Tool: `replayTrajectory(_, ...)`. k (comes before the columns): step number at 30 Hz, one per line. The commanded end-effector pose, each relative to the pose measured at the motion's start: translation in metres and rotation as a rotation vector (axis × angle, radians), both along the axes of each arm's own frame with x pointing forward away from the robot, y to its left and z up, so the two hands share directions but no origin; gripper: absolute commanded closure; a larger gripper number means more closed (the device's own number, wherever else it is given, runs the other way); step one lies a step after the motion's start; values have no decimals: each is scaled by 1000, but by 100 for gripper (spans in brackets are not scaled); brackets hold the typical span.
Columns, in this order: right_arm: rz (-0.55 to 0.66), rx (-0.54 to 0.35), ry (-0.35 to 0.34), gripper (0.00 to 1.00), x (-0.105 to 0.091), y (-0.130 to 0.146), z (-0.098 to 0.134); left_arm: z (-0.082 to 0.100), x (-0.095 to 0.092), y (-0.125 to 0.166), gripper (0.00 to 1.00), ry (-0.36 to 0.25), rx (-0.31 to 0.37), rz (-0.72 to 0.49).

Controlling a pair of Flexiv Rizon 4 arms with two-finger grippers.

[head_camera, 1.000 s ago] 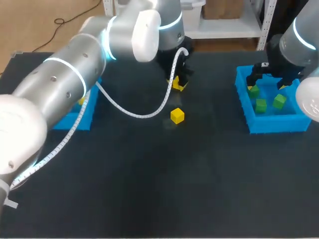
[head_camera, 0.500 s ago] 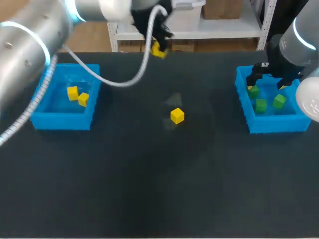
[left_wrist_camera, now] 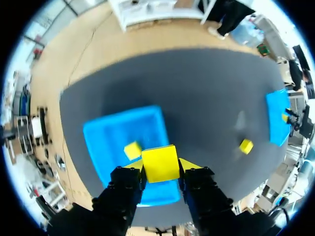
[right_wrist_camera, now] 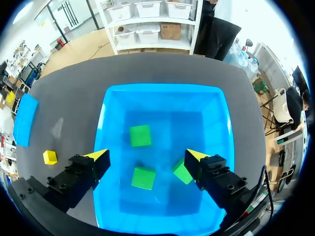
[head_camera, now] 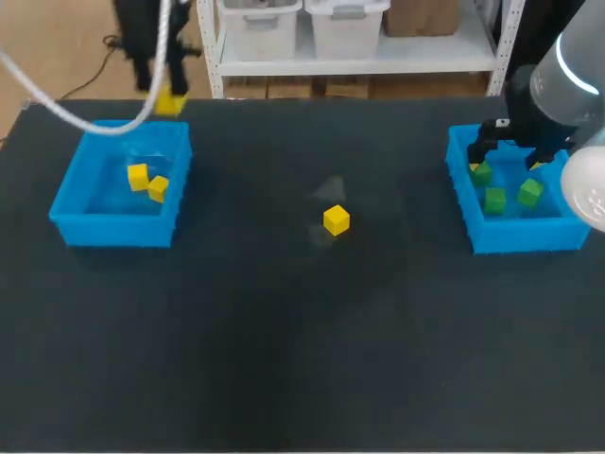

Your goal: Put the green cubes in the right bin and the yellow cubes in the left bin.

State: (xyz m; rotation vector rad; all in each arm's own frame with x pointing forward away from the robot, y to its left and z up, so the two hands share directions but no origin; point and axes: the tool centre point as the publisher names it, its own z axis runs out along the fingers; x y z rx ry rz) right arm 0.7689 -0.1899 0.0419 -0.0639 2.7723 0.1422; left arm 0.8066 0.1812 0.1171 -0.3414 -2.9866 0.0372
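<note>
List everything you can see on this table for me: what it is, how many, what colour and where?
Table: one, black, under everything.
Left bin: one, blue, at the table's left side.
Right bin: one, blue, at the table's right side.
Binned yellow cubes: two, yellow, inside the left bin.
Loose yellow cube: one, yellow, alone at the table's middle.
Held yellow cube: one, yellow, gripped above the left bin.
Green cubes: three, green, inside the right bin.
Left gripper: one, black with yellow tips, shut on the held yellow cube.
Right gripper: one, black with yellow tips, open, above the right bin.
</note>
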Motion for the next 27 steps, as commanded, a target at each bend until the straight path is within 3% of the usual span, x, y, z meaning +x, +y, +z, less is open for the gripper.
replayTrajectory(1,-3,-3,-7,0,-3,0,0,-25,-86,36,100,-556,-167,63)
replayTrajectory(7,-3,-3,-7,0,-3,0,0,-39,-86,47,100,-541,-158,113)
replayTrajectory(8,-3,-3,-7,0,-3,0,0,-38,-85,48,93,-543,-167,126)
replayTrajectory(9,-3,-3,-7,0,-3,0,0,-37,-84,49,62,-543,-164,127)
replayTrajectory(10,-3,-3,-7,0,-3,0,0,-35,-82,49,12,-552,-151,123)
replayTrajectory(11,-3,-3,-7,0,-3,0,0,-32,-79,49,0,-571,-148,125)
replayTrajectory(14,-3,-3,-7,0,-3,0,0,-17,-71,39,0,-607,-152,91)
replayTrajectory(18,-3,-3,-7,0,-3,0,0,2,-60,2,0,-629,-201,-31)
replayTrajectory(22,-3,-3,-7,0,-3,0,0,12,-59,-56,0,-587,-298,-180)
replayTrajectory(27,-3,-3,-7,0,-3,0,0,10,-72,-128,0,-474,-392,-405)
